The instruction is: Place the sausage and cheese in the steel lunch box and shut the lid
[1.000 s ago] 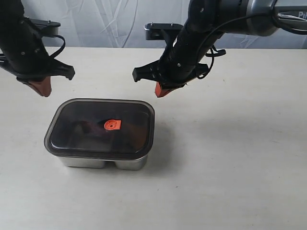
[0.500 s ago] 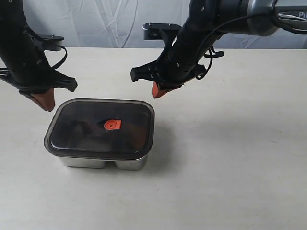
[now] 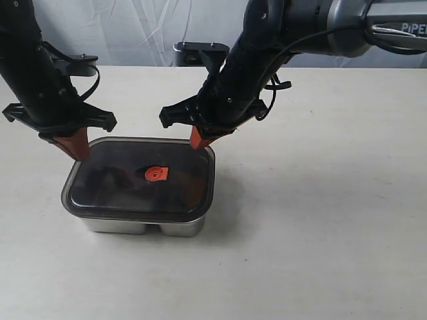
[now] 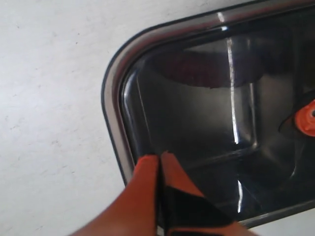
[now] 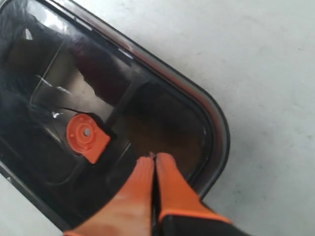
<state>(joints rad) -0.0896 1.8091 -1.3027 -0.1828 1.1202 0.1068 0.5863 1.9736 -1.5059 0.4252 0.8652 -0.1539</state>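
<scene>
Your left gripper (image 3: 79, 151) and right gripper (image 3: 197, 141), both clenched empty, have dropped over dark smoky translucent lid (image 3: 120, 193), at 10 and 1 o'clock. Lettering on right arm (image 3: 347, 20): "PIPE", cut off.

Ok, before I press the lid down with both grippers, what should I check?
1. The lid sits squarely over the steel lunch box: ok.
2. The left gripper is shut, at a lid corner: ok.
3. The right gripper is shut, at the other corner on that edge: ok.
4. The sausage is inside, a dark-red shape under the lid: ok.
5. The cheese is inside: cannot tell, lid too dark.
6. The lid is fully pressed home: cannot tell.
</scene>
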